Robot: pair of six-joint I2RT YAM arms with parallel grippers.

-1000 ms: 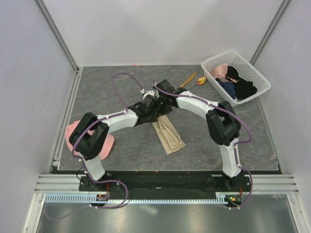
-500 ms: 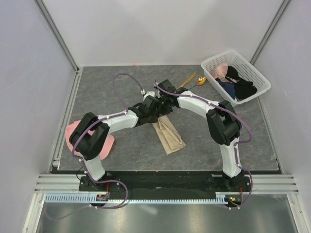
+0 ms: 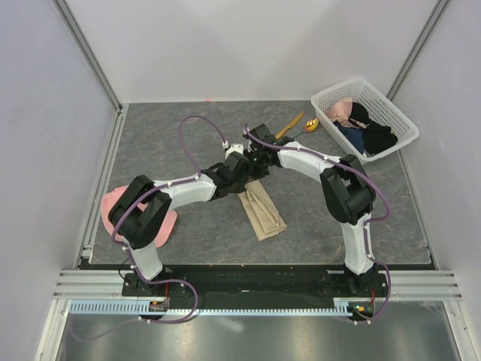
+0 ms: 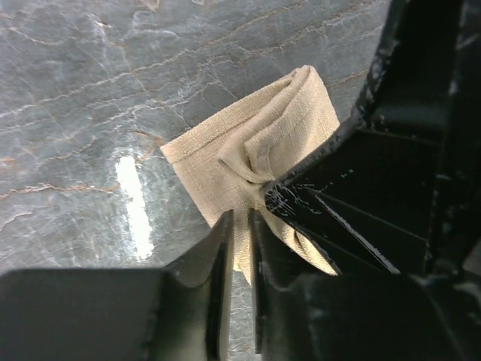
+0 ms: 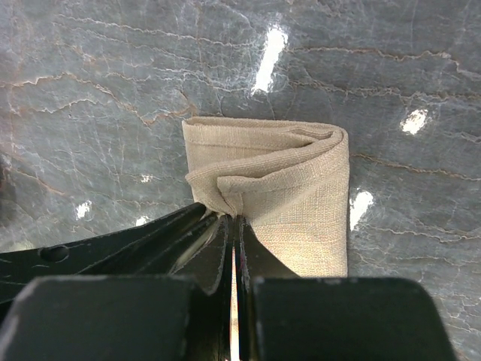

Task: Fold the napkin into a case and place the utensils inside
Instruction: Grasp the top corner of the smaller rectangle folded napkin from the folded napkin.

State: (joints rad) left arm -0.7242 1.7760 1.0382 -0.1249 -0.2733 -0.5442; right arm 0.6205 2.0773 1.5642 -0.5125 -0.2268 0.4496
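The beige napkin [image 3: 262, 212] lies folded into a long strip at mid-table, its far end bunched under both grippers. In the left wrist view my left gripper [image 4: 240, 219] has its jaws drawn narrow on a fold of the napkin [image 4: 259, 147], with cloth filling the gap. My right gripper [image 5: 234, 218] is shut, pinching a small pleat of the napkin [image 5: 289, 195]; its black fingers [image 4: 323, 188] press right beside the left ones. From above, the left gripper [image 3: 245, 176] and right gripper [image 3: 254, 168] meet tip to tip. The utensils, an orange knife [image 3: 290, 124] and a spoon [image 3: 310, 125], lie at the back, just left of the basket.
A white basket [image 3: 399, 114] with dark and pink clothes stands at the back right. A pink cap [image 3: 110, 204] lies at the left, partly under the left arm. Metal rails edge the table on the left and near sides.
The left wrist has crept a little right and toward the front, closer against the right gripper. The napkin's far end is gathered slightly more. The right arm has barely moved.
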